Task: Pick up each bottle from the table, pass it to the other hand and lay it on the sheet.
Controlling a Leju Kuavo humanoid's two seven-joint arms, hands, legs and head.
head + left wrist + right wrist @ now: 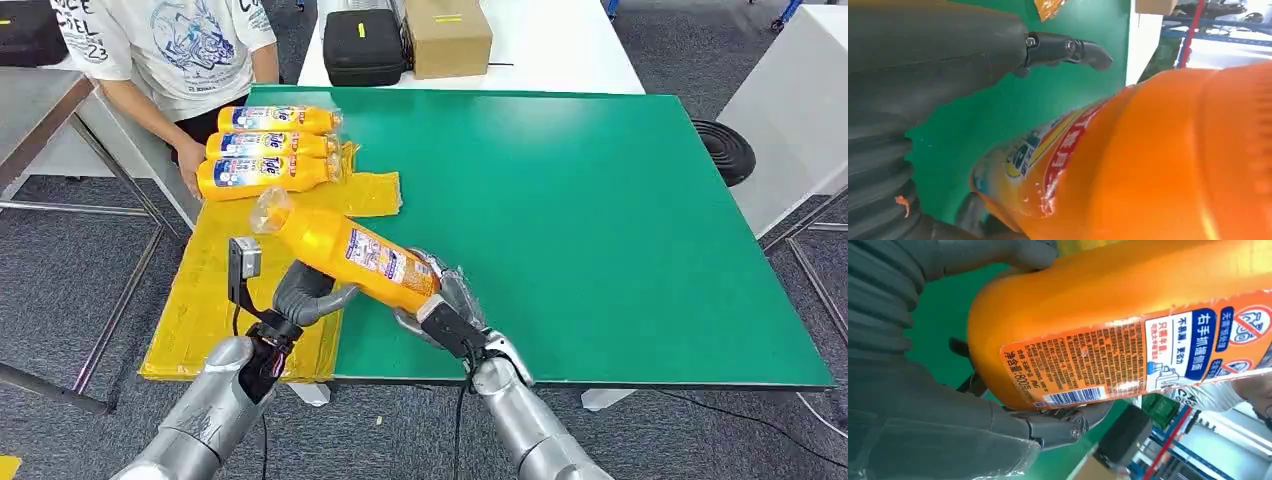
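An orange detergent bottle hangs tilted over the near left edge of the green table, cap end up and to the left. My right hand grips its base; the right wrist view shows that hand wrapped around the bottle. My left hand sits under the bottle's middle. In the left wrist view, my left hand has a finger standing off the bottle, with green table between them. Three more orange bottles lie side by side on the yellow sheet.
A person in a white shirt sits at the table's far left corner, a hand next to the laid bottles. A black case and a cardboard box stand on the white table behind. The sheet hangs over the table's left edge.
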